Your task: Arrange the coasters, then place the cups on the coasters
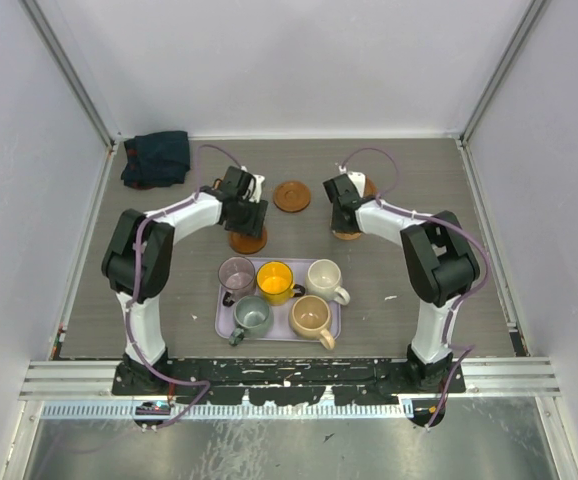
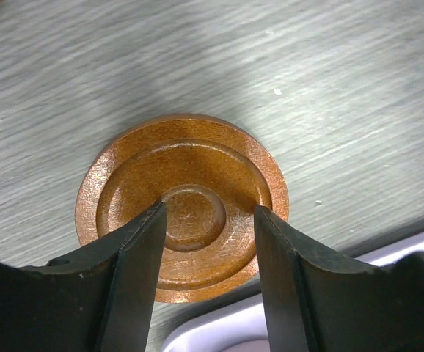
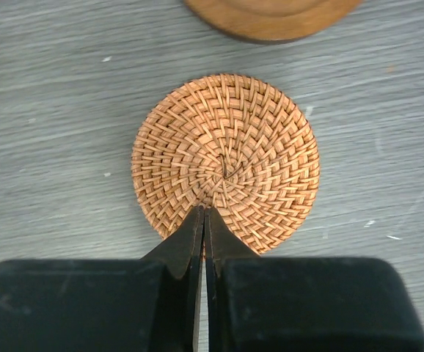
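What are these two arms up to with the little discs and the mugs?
Two robot arms are laying out coasters before any cup gets moved. The left gripper is open over a wooden coaster, with one finger on each side of its sunken centre. The right gripper is shut, its tips over the near edge of a woven coaster. All five cups sit together on the lavender tray, none on a coaster yet.

5 cups (image 1: 274, 280) on tray (image 1: 280, 326), near-centre; coasters (image 1: 292, 195) behind tray; cloth (image 1: 157, 158) far-L corner.
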Robot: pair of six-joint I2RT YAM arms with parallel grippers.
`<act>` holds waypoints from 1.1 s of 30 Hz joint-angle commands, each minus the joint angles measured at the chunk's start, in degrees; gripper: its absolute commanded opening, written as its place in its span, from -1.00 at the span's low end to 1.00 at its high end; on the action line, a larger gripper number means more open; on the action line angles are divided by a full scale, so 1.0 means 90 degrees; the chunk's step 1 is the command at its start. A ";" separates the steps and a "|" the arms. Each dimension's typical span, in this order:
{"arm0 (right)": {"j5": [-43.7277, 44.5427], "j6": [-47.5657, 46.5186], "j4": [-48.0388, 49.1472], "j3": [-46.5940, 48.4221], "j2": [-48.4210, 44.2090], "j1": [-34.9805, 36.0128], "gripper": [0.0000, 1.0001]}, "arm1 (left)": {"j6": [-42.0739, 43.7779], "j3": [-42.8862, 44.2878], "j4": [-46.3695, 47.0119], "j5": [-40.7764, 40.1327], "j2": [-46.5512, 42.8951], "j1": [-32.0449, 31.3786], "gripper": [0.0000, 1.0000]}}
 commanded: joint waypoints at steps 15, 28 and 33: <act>0.0053 0.0064 -0.0915 -0.0323 0.0063 -0.1994 -0.87 | -0.0066 0.0074 -0.1391 -0.0215 0.0145 0.1715 0.12; -0.0576 -0.0060 -0.1034 0.1615 0.1417 -0.2961 -0.87 | 0.0123 0.2528 -0.2300 -0.0191 0.1557 0.2657 0.15; -0.0790 -0.0232 -0.1043 0.2327 0.1950 -0.3001 -0.87 | 0.0071 0.3945 -0.2613 -0.0031 0.2304 0.2704 0.15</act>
